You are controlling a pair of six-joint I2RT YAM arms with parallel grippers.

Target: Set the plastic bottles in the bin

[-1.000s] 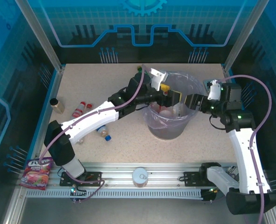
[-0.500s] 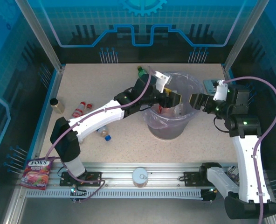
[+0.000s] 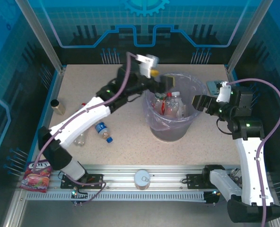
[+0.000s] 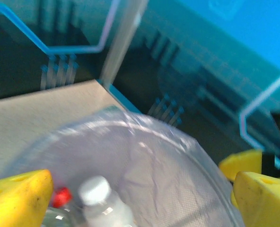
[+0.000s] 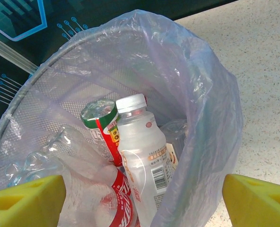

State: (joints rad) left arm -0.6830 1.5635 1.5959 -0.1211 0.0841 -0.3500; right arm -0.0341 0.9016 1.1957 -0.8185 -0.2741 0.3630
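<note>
The bin [image 3: 155, 126], a grey bucket lined with a pale-purple bag, stands mid-table with several plastic bottles inside. In the right wrist view I see a white-capped bottle [image 5: 141, 156], a green-and-red labelled one [image 5: 102, 124] and a red-labelled one [image 5: 122, 201]. My left gripper [image 3: 167, 81] hangs open above the bin's far left rim, its yellow fingers [image 4: 18, 196] wide apart and nothing between them. Below it a white-capped bottle [image 4: 96, 191] lies in the bin. My right gripper [image 3: 197, 101] stays open and empty at the bin's right rim. A blue-capped bottle [image 3: 101, 130] lies on the table.
Another clear bottle [image 3: 78, 139] lies beside the left arm. An amber jar [image 3: 57, 107] stands at the table's left edge. A silver tin can [image 3: 142, 178] sits on the front rail and a snack packet [image 3: 36, 173] at the front left corner.
My left gripper has risen out of the bin's mouth toward the back left and opened wide. The bottles inside the bin now show. The right gripper drew back slightly, then held still.
</note>
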